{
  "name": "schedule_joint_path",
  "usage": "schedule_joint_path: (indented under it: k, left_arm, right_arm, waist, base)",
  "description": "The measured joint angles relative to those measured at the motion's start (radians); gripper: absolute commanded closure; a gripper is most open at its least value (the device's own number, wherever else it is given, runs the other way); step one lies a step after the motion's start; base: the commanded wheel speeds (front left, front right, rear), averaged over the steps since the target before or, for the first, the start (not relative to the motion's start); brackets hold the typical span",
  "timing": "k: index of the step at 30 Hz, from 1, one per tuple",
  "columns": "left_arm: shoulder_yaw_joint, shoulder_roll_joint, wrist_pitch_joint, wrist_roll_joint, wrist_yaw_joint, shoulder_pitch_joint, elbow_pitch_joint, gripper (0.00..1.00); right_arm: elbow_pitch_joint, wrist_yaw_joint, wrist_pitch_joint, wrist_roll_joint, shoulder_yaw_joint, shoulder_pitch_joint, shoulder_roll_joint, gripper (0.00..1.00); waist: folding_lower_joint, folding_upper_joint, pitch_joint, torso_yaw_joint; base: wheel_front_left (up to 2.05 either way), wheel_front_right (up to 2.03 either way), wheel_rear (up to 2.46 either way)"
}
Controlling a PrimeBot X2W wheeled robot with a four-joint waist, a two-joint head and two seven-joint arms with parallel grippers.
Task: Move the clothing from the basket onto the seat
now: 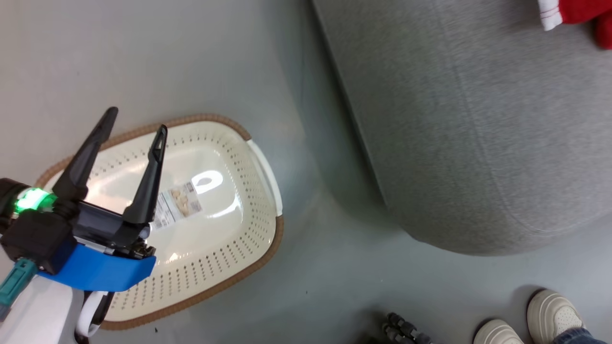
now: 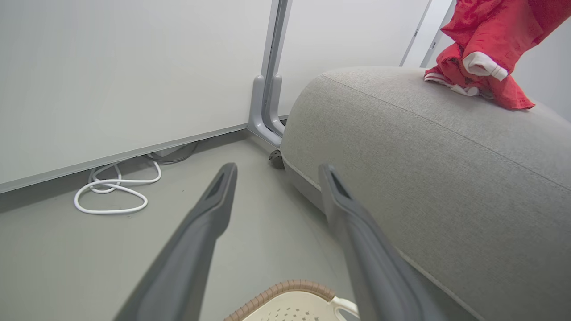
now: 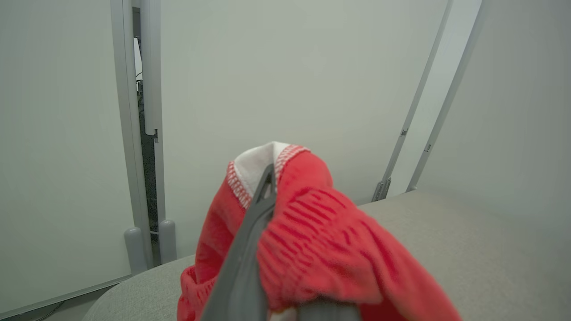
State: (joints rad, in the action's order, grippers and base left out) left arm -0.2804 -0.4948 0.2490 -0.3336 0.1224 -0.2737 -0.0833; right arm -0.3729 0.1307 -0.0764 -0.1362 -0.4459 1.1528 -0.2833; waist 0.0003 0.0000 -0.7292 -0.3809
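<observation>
The cream basket stands on the floor at the lower left, and its inside shows just a paper label. My left gripper hovers over it, open with nothing between its fingers. The grey seat fills the right side. Red clothing with white trim sits at the seat's far corner. In the left wrist view the clothing hangs down from above, its lower end resting on the seat. My right gripper is shut on the clothing, which drapes over its fingers above the seat.
A person's pale shoes stand at the lower right, with a small dark object on the floor beside them. A white cable lies coiled by the wall panel. A grey post rises behind the seat.
</observation>
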Motion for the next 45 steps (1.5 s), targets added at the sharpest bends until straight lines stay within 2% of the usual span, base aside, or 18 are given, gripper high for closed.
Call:
schedule_joint_path:
  k: [6, 13, 14, 15, 21, 29, 35, 45]
  left_arm:
    - [0.011, -0.022, -0.001, 0.010, -0.015, 0.000, -0.056, 0.00]
    - [0.016, -0.033, 0.000, 0.012, -0.025, 0.008, -0.074, 0.00]
    - [0.016, -0.033, 0.000, 0.012, -0.025, 0.008, -0.072, 0.00]
    - [0.016, -0.033, 0.000, 0.012, -0.025, 0.010, -0.070, 0.00]
    - [0.004, -0.017, 0.005, 0.009, -0.025, 0.011, -0.031, 0.00]
    - [-0.027, 0.057, 0.012, -0.010, -0.016, 0.005, 0.090, 0.00]
    - [-0.007, 0.142, 0.013, -0.012, -0.007, 0.010, 0.154, 0.00]
    - [0.091, 0.241, 0.013, 0.001, 0.001, 0.124, 0.266, 0.00]
  right_arm:
    - [-0.123, 0.000, 0.040, 0.027, -0.108, 0.007, -0.001, 1.00]
    - [-0.282, 0.000, 0.082, 0.087, -0.128, -0.040, 0.016, 1.00]
    - [-0.305, 0.000, 0.084, 0.094, -0.131, -0.044, 0.016, 0.55]
    - [-0.327, 0.000, 0.084, 0.100, -0.132, -0.048, 0.016, 0.00]
    - [-0.400, 0.000, 0.129, 0.140, -0.097, -0.063, 0.015, 0.00]
    - [-0.399, 0.000, 0.193, 0.150, 0.025, -0.188, 0.026, 0.00]
    - [-0.280, 0.000, 0.202, 0.137, 0.112, -0.375, 0.054, 0.00]
    - [0.022, 0.000, 0.197, 0.153, 0.223, -0.712, 0.146, 0.00]
  waist:
    - [0.0000, 0.0000, -0.088, 0.036]
    - [-0.0001, 0.0000, -0.108, 0.066]
    - [-0.0001, 0.0000, -0.105, 0.067]
    - [-0.0001, 0.0000, -0.101, 0.068]
    - [-0.0002, 0.0000, -0.054, 0.070]
    - [-0.0004, 0.0000, 0.067, 0.083]
    - [-0.0005, 0.0000, 0.201, 0.095]
    - [-0.0006, 0.0000, 0.399, 0.122]
  base:
    - [0.00, 0.00, 0.00]
    - [0.00, 0.00, 0.00]
    - [0.00, 0.00, 0.00]
    - [0.00, 0.00, 0.00]
    - [0.00, 0.00, 0.00]
    - [0.00, 0.00, 0.00]
    - [0.00, 0.00, 0.00]
    - [0.00, 0.00, 0.00]
